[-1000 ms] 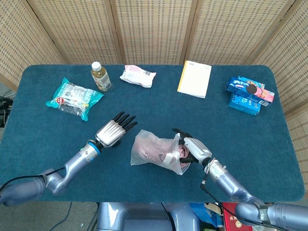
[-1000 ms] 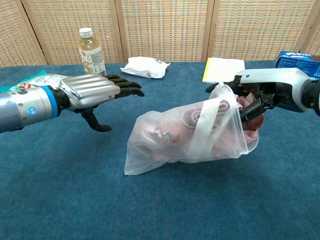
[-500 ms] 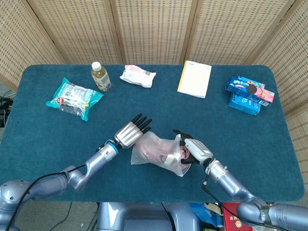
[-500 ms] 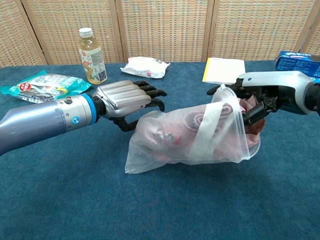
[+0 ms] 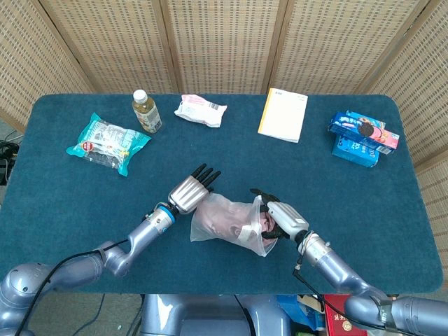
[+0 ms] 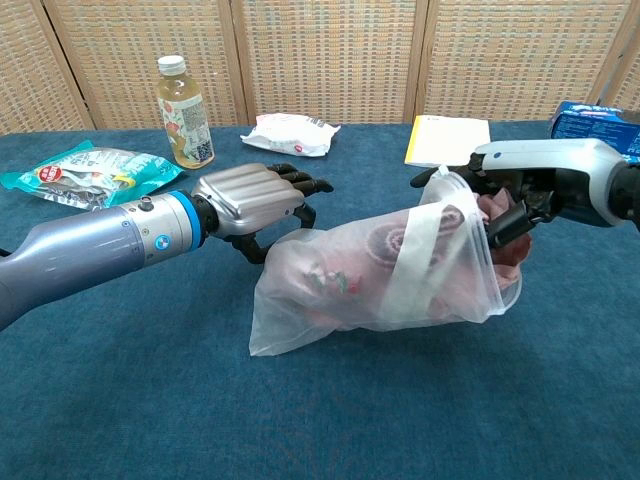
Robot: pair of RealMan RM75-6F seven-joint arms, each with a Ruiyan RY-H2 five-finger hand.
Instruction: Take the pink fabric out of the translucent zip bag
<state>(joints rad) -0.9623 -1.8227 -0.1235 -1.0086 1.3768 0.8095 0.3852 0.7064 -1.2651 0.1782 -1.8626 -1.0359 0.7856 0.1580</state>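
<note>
The translucent zip bag (image 5: 225, 222) (image 6: 365, 285) lies on its side on the blue table, mouth toward my right. Pink fabric (image 6: 335, 270) fills it and bulges out of the mouth (image 6: 497, 212) (image 5: 268, 224). My right hand (image 5: 281, 216) (image 6: 525, 188) is at the mouth, dark fingers curled on the pink fabric there, with the bag's rim draped over them. My left hand (image 5: 191, 190) (image 6: 255, 198) reaches in from the left, thumb and index finger bent toward each other, touching the bag's closed upper end.
Along the far side stand a tea bottle (image 5: 145, 111), a green snack packet (image 5: 108, 143), a white packet (image 5: 200, 110), a yellow-edged booklet (image 5: 283, 114) and blue cookie boxes (image 5: 362, 138). A wicker screen (image 5: 224, 42) closes off the back.
My left hand swept right across the table to the bag's closed end and stays against it. My right hand stays at the mouth; the bag has shifted only slightly.
</note>
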